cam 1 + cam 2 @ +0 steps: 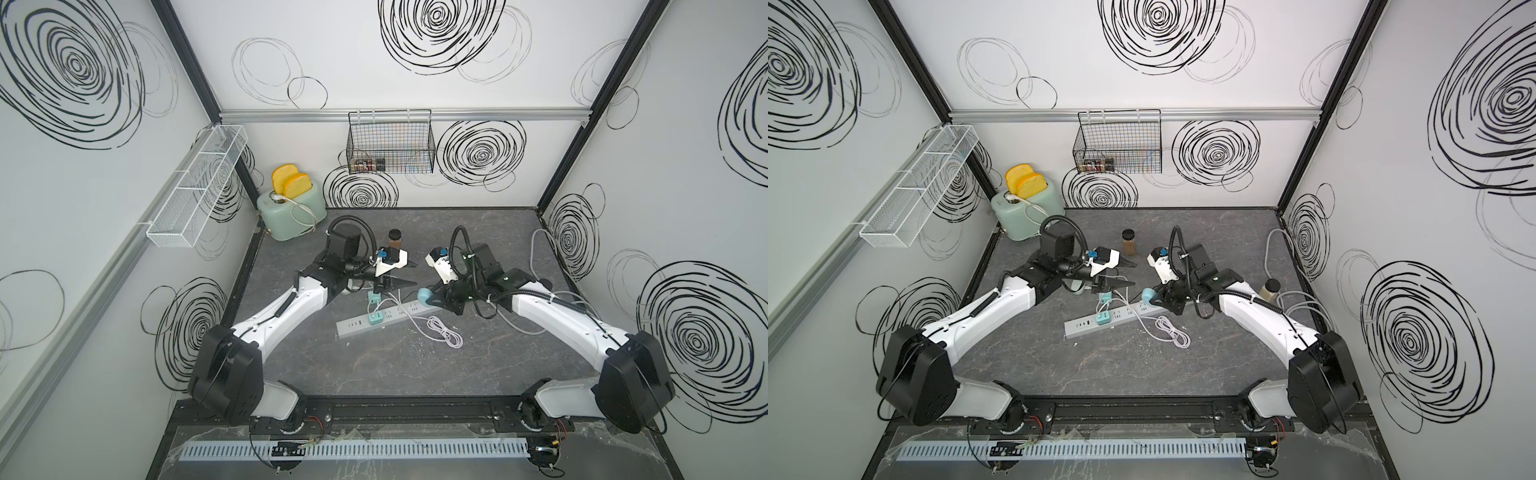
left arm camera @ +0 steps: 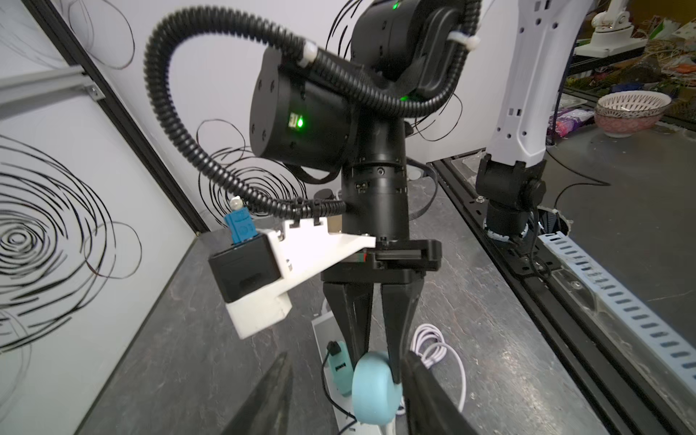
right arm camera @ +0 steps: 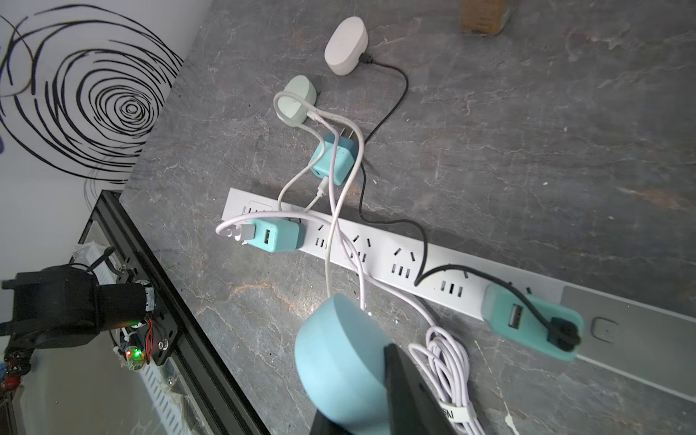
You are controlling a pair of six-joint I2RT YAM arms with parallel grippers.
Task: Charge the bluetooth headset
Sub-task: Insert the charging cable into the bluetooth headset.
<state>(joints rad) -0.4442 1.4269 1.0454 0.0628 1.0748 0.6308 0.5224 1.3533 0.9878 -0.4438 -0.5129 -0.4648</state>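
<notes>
Closest to the lens is the blue headset case point(image 3: 339, 357), filling the lower part of the right wrist view. The right hand point(image 2: 377, 367) is clamped on it, with one black finger point(image 3: 410, 391) lying across its flat side. It's held lifted just above the white power strip point(image 3: 376, 260), around the middle of the worktop point(image 1: 415, 374) and a bit toward the right edge. Best guess is it's lifted so the port sits where a plug can reach it, rather than lying flat on the stone.

The left hand point(image 1: 409, 273) sits opposite, on the back-left side of the strip. Its fingers are spread with nothing between them, and it points toward the case. It's probably the one doing the plug work while the right just steadies things.

A thin white cable point(image 3: 329, 244) crosses the strip and runs to the case's top edge. Whether it's actually seated can't be told, since the case hides that end. A teal adapter point(image 3: 275, 237) is plugged into the strip with a lead in it, so the power side looks ready.

A second teal adapter point(image 3: 331, 162) lies loose on the worktop just behind the strip. A white case point(image 3: 346, 45) and a pale green case point(image 3: 297, 99) lie further back with leads of their own. That's a lot of crossing wire, so snagging looks like the main risk.
</notes>
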